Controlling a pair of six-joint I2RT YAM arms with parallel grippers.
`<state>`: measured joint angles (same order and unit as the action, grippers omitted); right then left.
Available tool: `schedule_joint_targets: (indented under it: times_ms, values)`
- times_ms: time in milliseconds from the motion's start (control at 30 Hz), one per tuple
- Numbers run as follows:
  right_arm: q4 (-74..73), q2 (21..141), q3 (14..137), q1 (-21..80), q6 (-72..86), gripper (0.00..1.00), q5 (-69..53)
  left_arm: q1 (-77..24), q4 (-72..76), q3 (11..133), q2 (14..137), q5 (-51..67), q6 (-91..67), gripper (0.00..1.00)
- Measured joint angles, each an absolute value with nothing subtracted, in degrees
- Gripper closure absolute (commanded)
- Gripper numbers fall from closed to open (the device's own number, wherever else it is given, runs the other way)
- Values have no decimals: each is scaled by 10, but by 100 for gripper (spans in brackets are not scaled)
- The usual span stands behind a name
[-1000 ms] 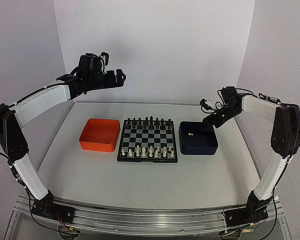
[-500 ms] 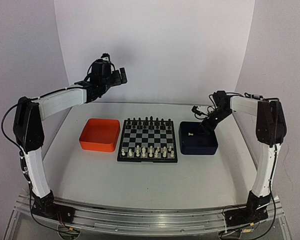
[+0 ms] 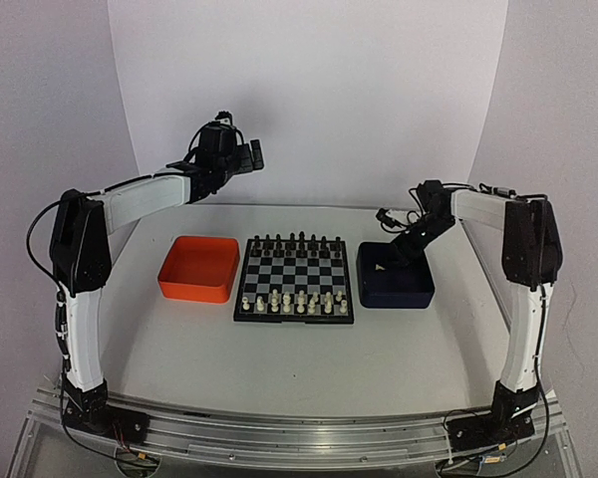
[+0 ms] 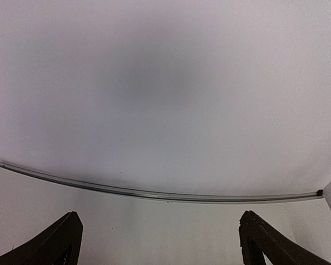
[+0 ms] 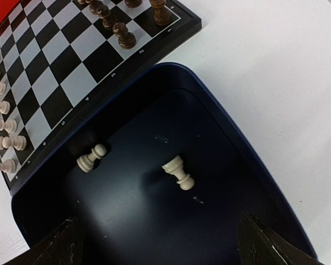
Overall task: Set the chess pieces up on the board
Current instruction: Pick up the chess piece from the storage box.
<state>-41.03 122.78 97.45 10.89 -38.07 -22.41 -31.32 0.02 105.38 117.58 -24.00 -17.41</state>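
Right wrist view: right claw [image 5: 165,245] gapes over two chess pieces [image 5: 178,172] lying in dark blue tray [image 5: 127,221]; left claw [image 4: 160,245] open.

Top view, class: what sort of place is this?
Probably a robotics lab bench: two arms bolted to a metal rail, a white backdrop, a chessboard between orange tray and blue tray.

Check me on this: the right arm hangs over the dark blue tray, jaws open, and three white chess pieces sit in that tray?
Not quite: the dark blue tray holds two, not three, a small white piece and a taller white piece, as the right wrist view shows. The right gripper does hang over that tray, jaws open.
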Motion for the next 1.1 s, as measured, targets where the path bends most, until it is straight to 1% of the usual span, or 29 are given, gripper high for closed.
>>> schedule_joint_targets:
  times_ms: [133, 233, 333, 467, 1100]
  values:
    - [-417, 1228, 964, 141, -325, 9, -194, -313, -4, 1055, 1176, -238, -174, 0]
    - [-421, 1228, 959, 159, -278, 13, -180, -313, -10, 1057, 1176, -236, -173, 0]
    - [-422, 1228, 951, 160, -240, 16, -181, -313, -11, 1058, 1176, -235, -172, 0]
    - [-430, 1228, 945, 154, -211, 16, -182, -313, -19, 1061, 1176, -227, -168, 0]
    - [-434, 1255, 963, 162, -211, 18, -197, -313, -43, 1062, 1176, -211, -168, 0]
